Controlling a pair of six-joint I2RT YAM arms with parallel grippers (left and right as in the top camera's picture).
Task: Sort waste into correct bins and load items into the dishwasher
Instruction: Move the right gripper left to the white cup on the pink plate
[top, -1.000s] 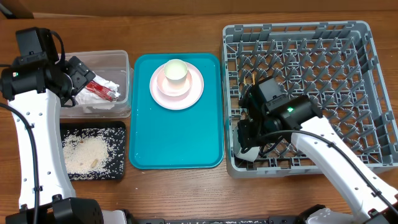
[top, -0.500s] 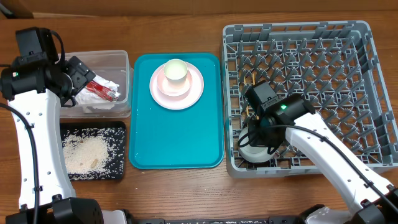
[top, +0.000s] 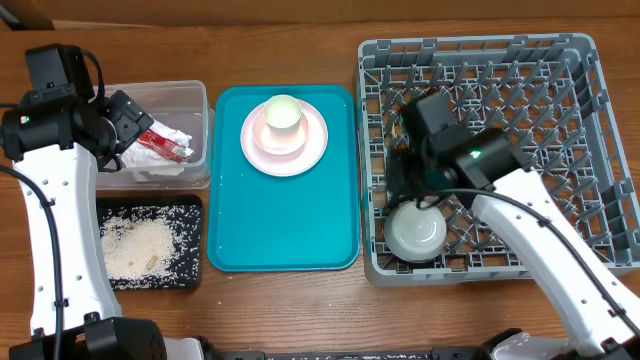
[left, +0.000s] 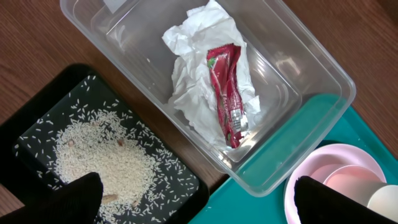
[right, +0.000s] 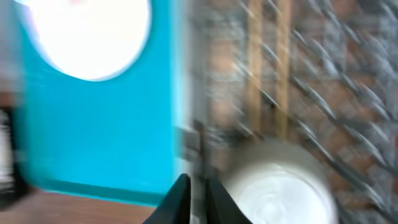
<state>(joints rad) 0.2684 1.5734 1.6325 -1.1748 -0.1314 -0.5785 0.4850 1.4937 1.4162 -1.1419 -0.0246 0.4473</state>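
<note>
Presently right tool (right: 198, 190) closed, empty, just beside pale bowl (top: 417, 232) in dish rack (top: 560, 60), desk's right edge. Risk: fast swing clips chopsticks (right: 255, 68) or pegs.

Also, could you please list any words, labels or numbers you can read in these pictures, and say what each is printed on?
Red sauce packet in the clear tub: some pale print near its lower end, too small to read.
Dish rack, teal tray, black tray: no text visible.
Right wrist view: motion-blurred, nothing legible.
</note>
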